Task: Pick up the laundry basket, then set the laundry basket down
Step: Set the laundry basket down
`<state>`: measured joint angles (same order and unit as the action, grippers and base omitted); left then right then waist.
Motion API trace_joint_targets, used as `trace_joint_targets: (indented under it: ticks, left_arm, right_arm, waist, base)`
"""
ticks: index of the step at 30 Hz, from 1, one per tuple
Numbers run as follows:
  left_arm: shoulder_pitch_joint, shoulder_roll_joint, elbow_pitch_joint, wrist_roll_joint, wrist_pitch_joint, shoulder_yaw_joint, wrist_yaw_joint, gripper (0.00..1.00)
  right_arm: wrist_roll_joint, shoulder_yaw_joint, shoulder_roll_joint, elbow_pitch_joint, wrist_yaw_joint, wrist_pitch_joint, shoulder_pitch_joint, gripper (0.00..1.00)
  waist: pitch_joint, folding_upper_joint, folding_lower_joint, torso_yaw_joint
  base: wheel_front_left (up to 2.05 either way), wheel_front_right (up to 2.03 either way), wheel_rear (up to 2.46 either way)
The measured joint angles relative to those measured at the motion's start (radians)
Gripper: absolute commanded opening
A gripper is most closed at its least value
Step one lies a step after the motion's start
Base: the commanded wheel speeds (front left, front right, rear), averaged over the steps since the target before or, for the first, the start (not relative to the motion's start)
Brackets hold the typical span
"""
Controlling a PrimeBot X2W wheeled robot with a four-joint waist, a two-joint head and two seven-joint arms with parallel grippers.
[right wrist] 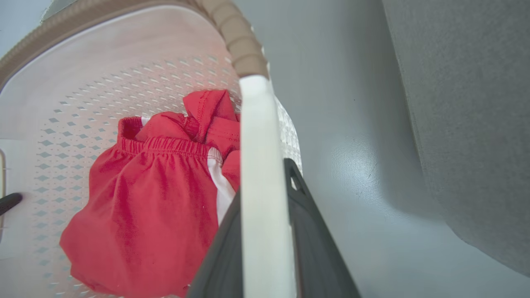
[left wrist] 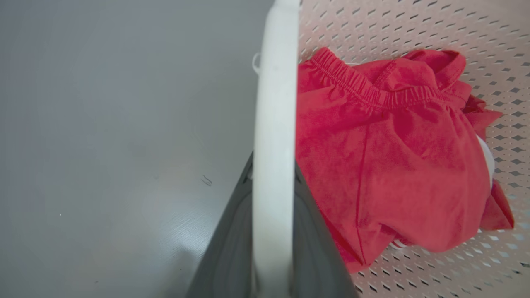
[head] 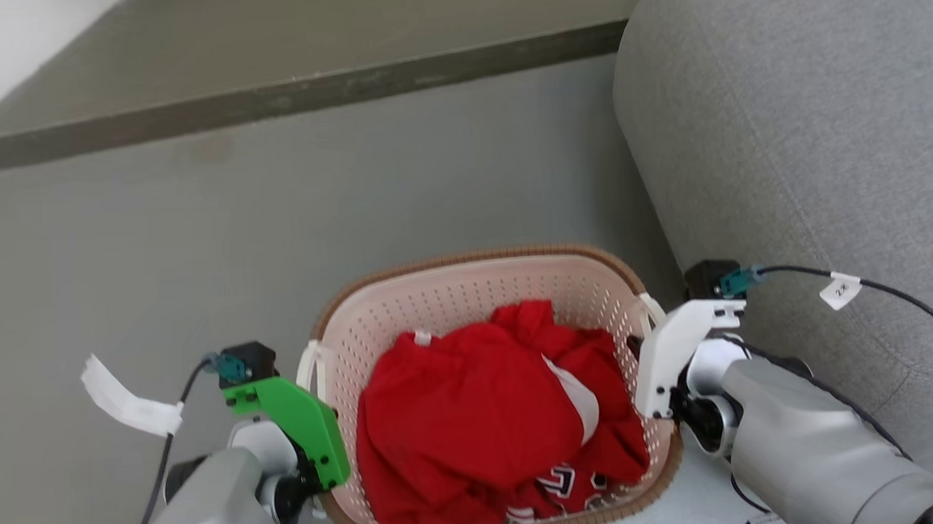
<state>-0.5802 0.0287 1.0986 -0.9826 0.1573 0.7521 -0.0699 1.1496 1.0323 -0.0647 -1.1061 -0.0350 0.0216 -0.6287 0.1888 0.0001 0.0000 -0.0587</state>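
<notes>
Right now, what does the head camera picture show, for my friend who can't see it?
A cream-white perforated plastic laundry basket holding crumpled red clothes is between the robot's left hand and right hand, one at each white side handle. Grey floor lies around it, and a grey fabric sofa stands to its right.

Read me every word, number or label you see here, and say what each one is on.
"2", then a character too small to tell: small white paper tag on the thin black cable.
Unreadable: black-and-white lettering on the red fabric garment, partly folded under, inside the cream perforated plastic laundry basket.
No writing visible: white tape flag beside the left arm.
</notes>
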Motion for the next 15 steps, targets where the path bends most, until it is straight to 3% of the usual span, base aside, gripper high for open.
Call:
trace_joint_targets:
  ticks: [15]
  left_arm:
    - [-0.105, 0.029, -0.022, 0.002, -0.037, -0.014, 0.000, 0.00]
  right_arm:
    - [-0.006, 0.009, 0.000, 0.018, -0.009, -0.046, -0.121, 0.00]
  waist:
    - [0.147, 0.0000, 0.0000, 0.001]
  base:
    - [0.00, 0.00, 0.00]
